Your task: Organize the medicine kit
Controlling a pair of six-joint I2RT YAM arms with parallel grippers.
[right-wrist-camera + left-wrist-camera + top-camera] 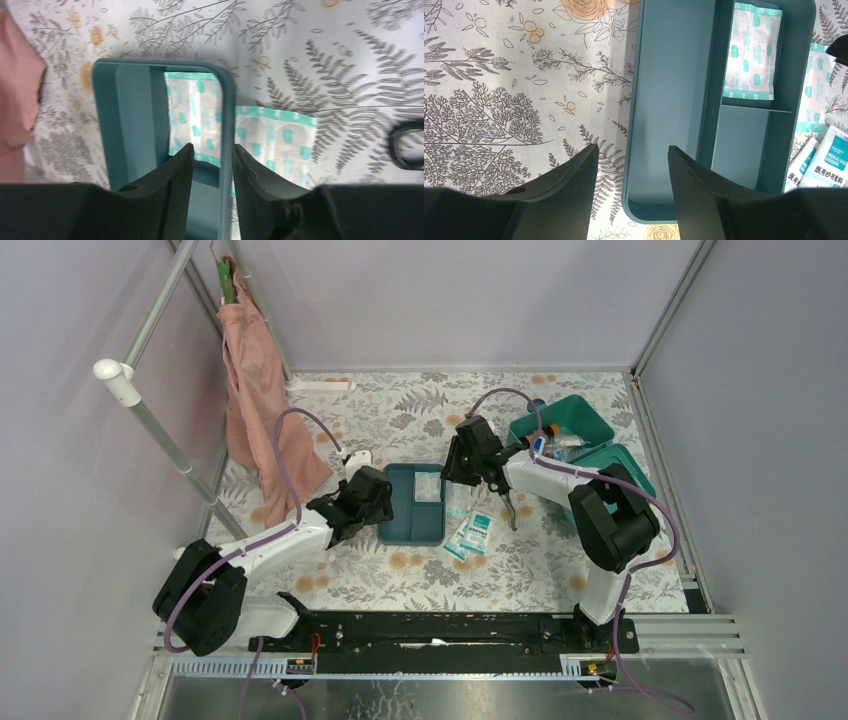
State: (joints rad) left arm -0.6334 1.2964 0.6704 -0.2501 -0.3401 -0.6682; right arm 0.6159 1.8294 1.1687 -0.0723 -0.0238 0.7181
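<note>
- Kit [588, 412]: stands at the far right corner of the counter with its lid thrown back and some items inside. Neither arm is at it.
- Tray [405, 520]: lies flat at the counter's centre, well apart from the kit. One plaster [751, 50] rests in its narrow far compartment. The large compartment is bare.
- Loose stock: a second plaster [275, 140] lies on the cloth [499, 75] just beside the tray's right wall. Gauze packets [472, 532] lie beside the tray, toward the near edge.
- Left gripper [632, 150]: jaws wide apart, holding nothing. One finger hangs over the cloth and the other over the large compartment, so the tray's left wall runs between them. No contact can be confirmed.
- Right gripper [212, 147]: jaws only slightly apart, astride the tray's right wall by the plaster compartment. The outer finger [260, 185] sits close against the wall, and a gap shows at the inner one. It is not clamped, as far as can be seen.
- Assessment: the arms are over opposite walls, but the right has just let go of the plaster in the tray and is moving off toward the loose one beside it.
- Assessment: the right is opening, not about to grip the wall. The left would have to close a good deal to grip its wall.
- Risk: a finger catching the wall may tilt the tray and slide the plaster out.
</note>
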